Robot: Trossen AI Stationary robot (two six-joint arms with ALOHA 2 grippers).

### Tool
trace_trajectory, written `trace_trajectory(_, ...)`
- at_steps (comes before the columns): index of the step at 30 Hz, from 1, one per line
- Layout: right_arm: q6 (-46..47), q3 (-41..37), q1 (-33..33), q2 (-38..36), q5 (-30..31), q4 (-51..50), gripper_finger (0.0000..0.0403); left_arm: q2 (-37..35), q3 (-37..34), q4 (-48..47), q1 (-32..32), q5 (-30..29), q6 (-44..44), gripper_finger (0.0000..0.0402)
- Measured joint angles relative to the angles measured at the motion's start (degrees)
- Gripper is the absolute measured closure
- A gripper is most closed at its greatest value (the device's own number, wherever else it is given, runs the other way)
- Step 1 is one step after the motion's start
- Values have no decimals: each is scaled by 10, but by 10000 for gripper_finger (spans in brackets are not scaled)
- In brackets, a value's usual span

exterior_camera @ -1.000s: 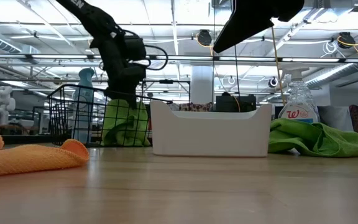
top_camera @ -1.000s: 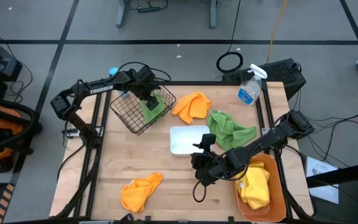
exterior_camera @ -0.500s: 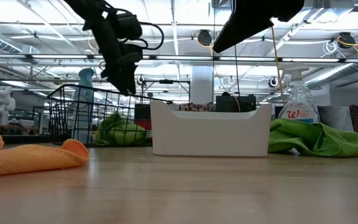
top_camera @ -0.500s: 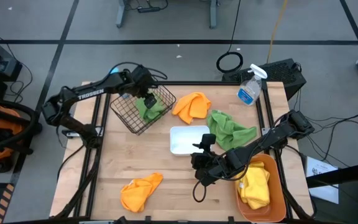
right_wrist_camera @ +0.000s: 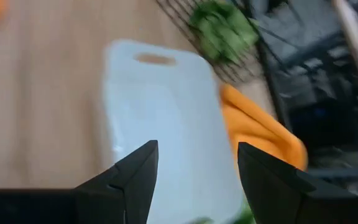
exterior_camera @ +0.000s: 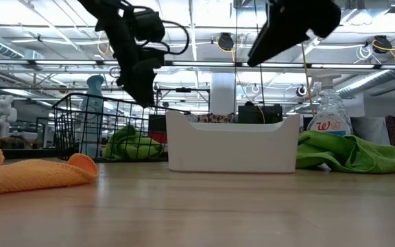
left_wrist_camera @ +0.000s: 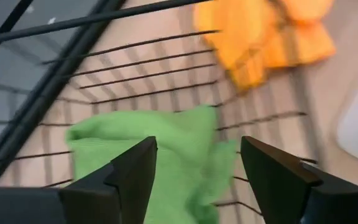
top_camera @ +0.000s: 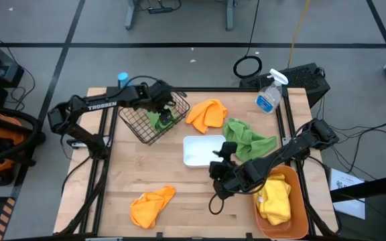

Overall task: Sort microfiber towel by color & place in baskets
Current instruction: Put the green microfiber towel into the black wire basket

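Upper left of the overhead view, the left gripper (top_camera: pixel 161 109) hangs over the wire basket (top_camera: pixel 134 124), fingers spread and empty, a green towel (top_camera: pixel 161 120) lying inside. The right gripper (top_camera: pixel 221 159), also spread and empty, sits by the white tray (top_camera: pixel 196 155). The other green towel (top_camera: pixel 250 142) looks soft and floppy, so pinch a raised fold.
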Motion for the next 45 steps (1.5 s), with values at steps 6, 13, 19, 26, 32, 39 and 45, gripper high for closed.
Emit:
trace_trajectory(6,67,0,2,0,17,-99,193,-11,0,9,-77,-59,-13,205)
trace_trajectory(13,110,0,2,-5,8,-184,192,-35,-8,29,-183,-108,-46,255)
trace_trajectory(19,168,0,-1,-43,-21,-267,192,-96,-91,122,-279,-150,-76,303)
trace_trajectory(26,200,-40,-36,-131,-83,-278,167,-152,-178,239,-363,-178,-122,334)
trace_trajectory(32,208,-173,-110,-235,-109,-214,102,-149,-215,303,-421,-206,-120,338)
trace_trajectory(39,162,-316,-178,-307,-211,-24,66,-149,-215,303,-456,-209,-121,338)
trace_trajectory(45,142,-371,-199,-309,-241,45,66,-149,-215,303,-466,-211,-131,338)
